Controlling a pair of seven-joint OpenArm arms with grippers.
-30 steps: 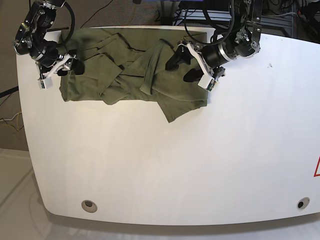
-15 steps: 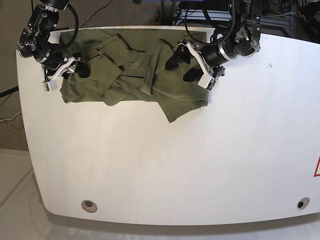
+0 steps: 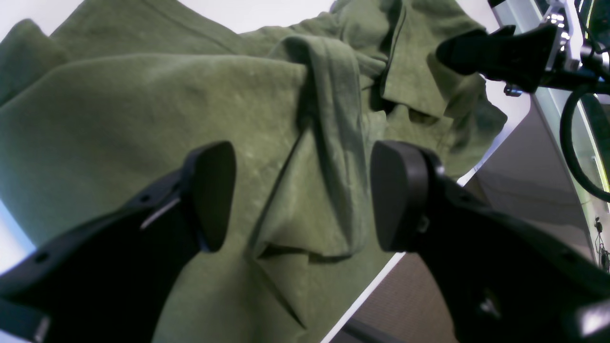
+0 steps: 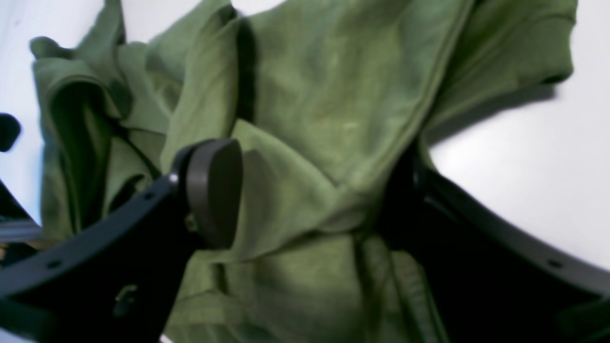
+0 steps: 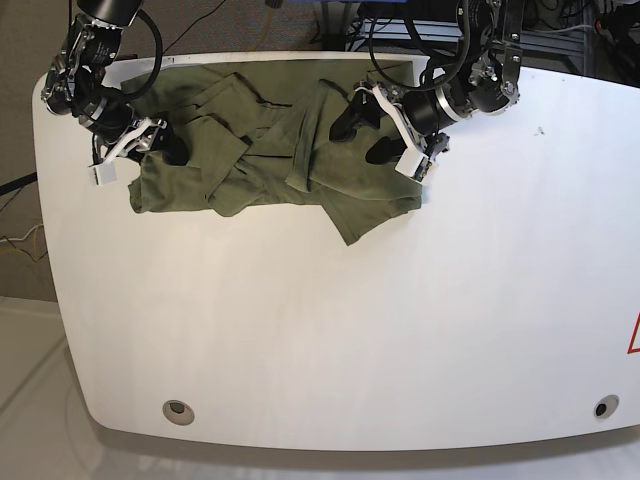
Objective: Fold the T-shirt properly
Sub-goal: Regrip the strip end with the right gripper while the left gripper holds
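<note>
The T-shirt (image 5: 270, 160) lies crumpled near the far edge of the white desk (image 5: 330, 320), bunched into overlapping folds, with one flap (image 5: 355, 220) pointing out toward the middle of the desk. The rest of the desk surface is bare apart from two small round holes near its front corners (image 5: 179, 409) and a red mark at its right edge (image 5: 634, 335). Dark cables and frame parts (image 5: 400, 25) crowd the space behind the far edge.

The left gripper (image 5: 362, 132) hangs over the right part of the shirt with its jaws spread wide; in the left wrist view, a raised ridge of cloth (image 3: 329, 143) stands between the two pads (image 3: 212, 190) without being pinched. The right gripper (image 5: 150, 150) sits at the shirt's left end, its jaws also wide apart. In the right wrist view, a fold of cloth (image 4: 295, 190) lies between its fingers (image 4: 214, 186), and one finger is partly hidden by the fabric. Nothing is lifted off the desk.
</note>
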